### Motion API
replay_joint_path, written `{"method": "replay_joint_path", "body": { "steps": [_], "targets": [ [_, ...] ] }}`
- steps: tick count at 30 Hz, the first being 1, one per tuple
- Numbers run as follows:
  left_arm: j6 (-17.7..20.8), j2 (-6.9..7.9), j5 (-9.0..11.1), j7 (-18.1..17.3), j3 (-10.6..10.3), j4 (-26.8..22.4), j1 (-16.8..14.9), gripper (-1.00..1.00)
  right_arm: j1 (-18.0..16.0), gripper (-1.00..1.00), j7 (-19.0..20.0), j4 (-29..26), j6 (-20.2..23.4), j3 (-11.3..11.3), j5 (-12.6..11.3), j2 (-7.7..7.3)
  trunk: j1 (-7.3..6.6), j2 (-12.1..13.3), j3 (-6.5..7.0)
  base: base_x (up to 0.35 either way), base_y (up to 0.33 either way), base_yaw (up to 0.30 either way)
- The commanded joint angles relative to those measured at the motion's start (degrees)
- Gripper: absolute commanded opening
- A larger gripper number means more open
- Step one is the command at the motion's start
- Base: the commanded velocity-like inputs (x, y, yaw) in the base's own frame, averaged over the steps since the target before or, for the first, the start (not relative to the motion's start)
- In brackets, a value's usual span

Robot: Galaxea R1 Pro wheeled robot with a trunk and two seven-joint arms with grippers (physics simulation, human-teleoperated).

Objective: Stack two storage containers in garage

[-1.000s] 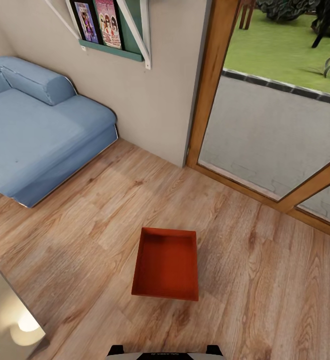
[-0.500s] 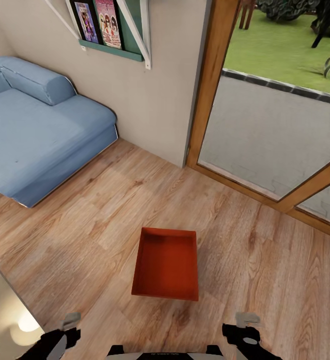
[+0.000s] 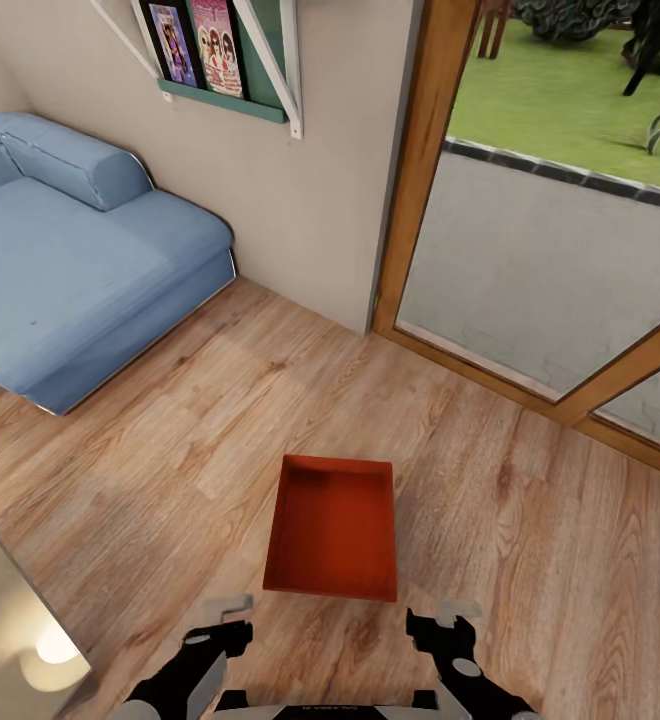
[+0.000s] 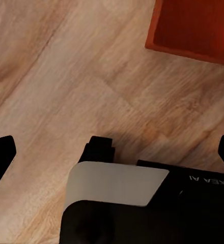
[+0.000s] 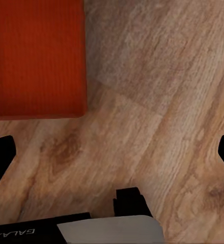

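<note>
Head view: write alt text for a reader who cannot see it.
A red-orange open-top storage container sits on the light wood plank floor, with the left gripper and right gripper hovering just short of its near edge, jaws open. A blue sofa stands at left; a wood-framed glass door shows a lawn outside.

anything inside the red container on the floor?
Nothing visible: the storage container shows a bare red bottom in the head view, and both wrist views show only plain red. It sits on the wood plank floor. The strip tucked behind its near wall is hidden.
</note>
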Motion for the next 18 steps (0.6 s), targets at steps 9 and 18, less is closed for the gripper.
{"method": "replay_joint_path", "body": {
  "steps": [9, 18],
  "targets": [
    [-1.81, -0.30, 0.97, 0.41, -4.56, -0.13, 0.00, 1.00, -0.02, 1.00, 0.14, -0.36, -0.30, 0.51, -0.38, 0.17, 0.00, -0.03, -0.03, 0.000, 0.000, 0.000],
    [-1.94, -0.34, 1.22, 0.49, -4.42, -0.29, 0.00, 1.00, -0.03, 1.00, 0.16, -0.33, -0.30, 0.51, -0.37, 0.20, 0.00, -0.03, -0.03, 0.000, 0.000, 0.000]
  ]
}}
